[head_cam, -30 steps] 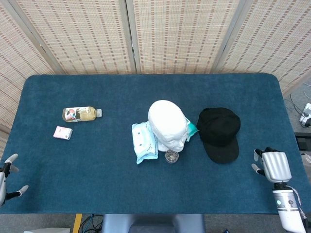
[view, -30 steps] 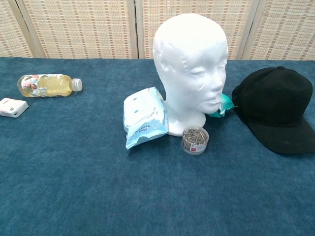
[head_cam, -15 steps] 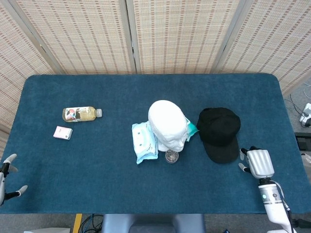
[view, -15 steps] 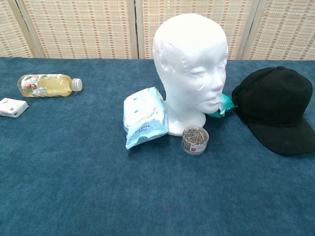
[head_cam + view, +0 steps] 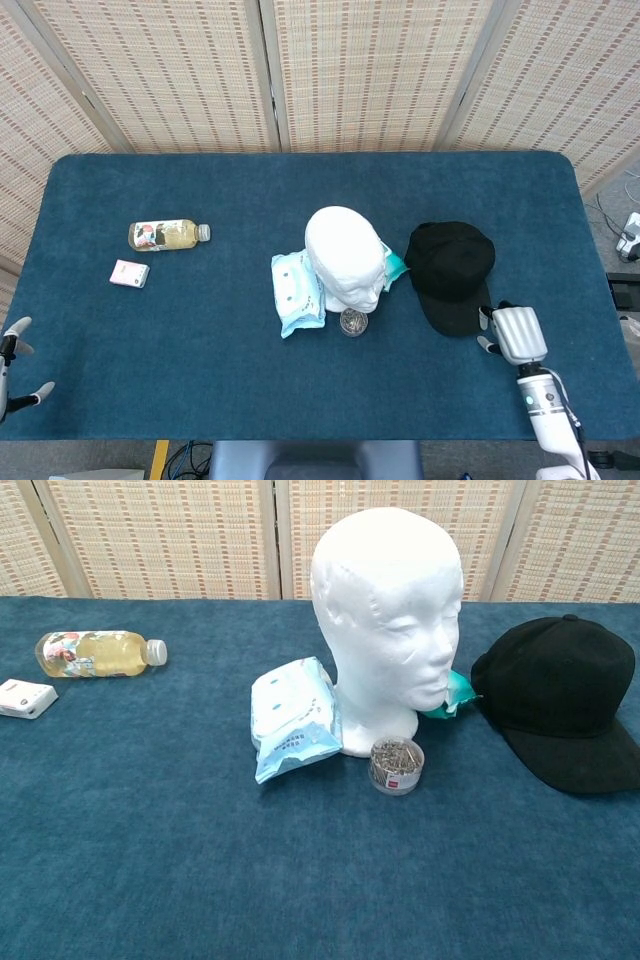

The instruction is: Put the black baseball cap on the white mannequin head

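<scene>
So far nothing of the task was done: the black fabric baseball cap [image 5: 450, 272] lay flat on the blue desk [image 5: 200, 350], just beside the white foam mannequin head [image 5: 345, 258] (bare on top). The right hand [image 5: 510, 333] hovered at the edge of the cap's brim, holding nothing; how far its fingers were spread I cannot tell. Grasping, lifting and placing were all left.

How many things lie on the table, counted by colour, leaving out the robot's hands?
White: 2, the head and the small box
Black: 1, the cap
Light blue: 1, the wipes pack
Teal: 1, a packet behind the head
Yellowish: 1, the bottle
Clear: 1, the pin tub
Total: 7
</scene>
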Controlling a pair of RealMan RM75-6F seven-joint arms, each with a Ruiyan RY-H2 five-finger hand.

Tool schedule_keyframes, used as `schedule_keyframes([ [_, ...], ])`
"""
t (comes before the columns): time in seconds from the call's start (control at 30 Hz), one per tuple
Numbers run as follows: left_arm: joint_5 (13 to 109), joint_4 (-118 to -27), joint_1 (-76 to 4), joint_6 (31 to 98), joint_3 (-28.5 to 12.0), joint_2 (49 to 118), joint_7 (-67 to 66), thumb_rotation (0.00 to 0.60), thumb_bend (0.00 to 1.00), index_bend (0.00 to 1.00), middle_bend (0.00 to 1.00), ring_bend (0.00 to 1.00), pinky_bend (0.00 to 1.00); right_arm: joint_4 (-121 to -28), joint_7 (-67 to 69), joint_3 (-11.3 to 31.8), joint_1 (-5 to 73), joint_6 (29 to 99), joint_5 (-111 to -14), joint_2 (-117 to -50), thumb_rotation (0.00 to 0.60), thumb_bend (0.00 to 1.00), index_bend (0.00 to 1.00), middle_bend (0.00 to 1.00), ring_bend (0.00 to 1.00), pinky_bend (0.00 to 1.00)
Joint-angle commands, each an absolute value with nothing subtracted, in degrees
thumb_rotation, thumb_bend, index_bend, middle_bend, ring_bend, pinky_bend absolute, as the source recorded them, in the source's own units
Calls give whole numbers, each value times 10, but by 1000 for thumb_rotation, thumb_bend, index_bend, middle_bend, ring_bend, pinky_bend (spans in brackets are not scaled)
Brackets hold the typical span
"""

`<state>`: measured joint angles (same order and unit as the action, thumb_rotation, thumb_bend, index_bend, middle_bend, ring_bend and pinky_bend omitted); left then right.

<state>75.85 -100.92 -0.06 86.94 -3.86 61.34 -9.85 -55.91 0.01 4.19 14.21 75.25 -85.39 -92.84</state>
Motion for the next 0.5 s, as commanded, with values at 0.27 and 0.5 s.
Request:
schedule_keyframes([
  [0.27,760,-1011,1,871,-38,611,-98,600,45,145,417,385,546,-530,9,38,149,753,-859,-952,600,0,645,788,524,666],
  [0.5,760,-1013,1,872,-39,610,-98,600,45,145,417,385,546,-511,13,36,154,754,-862,-967,600,0,645,790,524,666],
])
